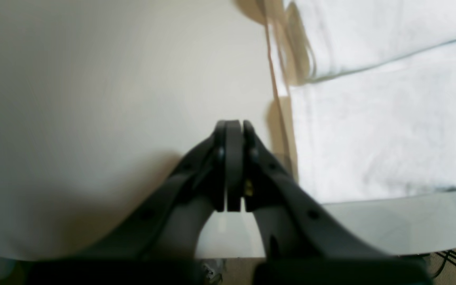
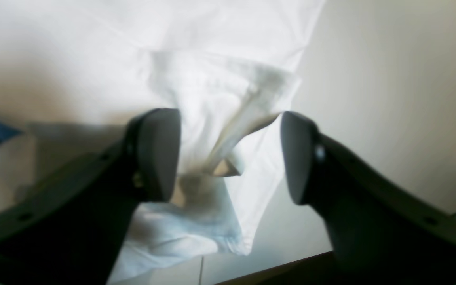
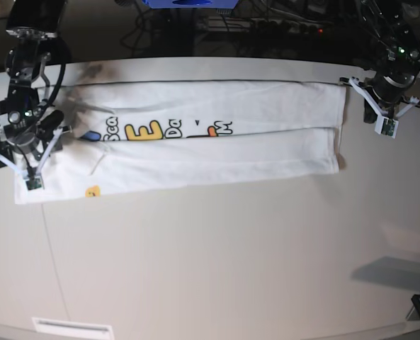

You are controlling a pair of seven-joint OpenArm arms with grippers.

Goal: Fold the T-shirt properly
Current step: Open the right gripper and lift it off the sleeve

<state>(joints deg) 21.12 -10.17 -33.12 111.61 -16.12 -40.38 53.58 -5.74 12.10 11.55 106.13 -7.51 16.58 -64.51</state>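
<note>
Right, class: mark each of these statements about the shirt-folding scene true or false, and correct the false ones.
1. The T-shirt lies folded into a long horizontal band on the table. True.
2. The left end effector is wide open. False: its jaws are pressed together, holding nothing.
3. The right end effector has its jaws apart over white cloth. True.
4. The left end effector sits directly over the shirt's print. False: it is over bare table just beside the shirt's edge.
5. Part of a colourful print shows along the fold. True.
</note>
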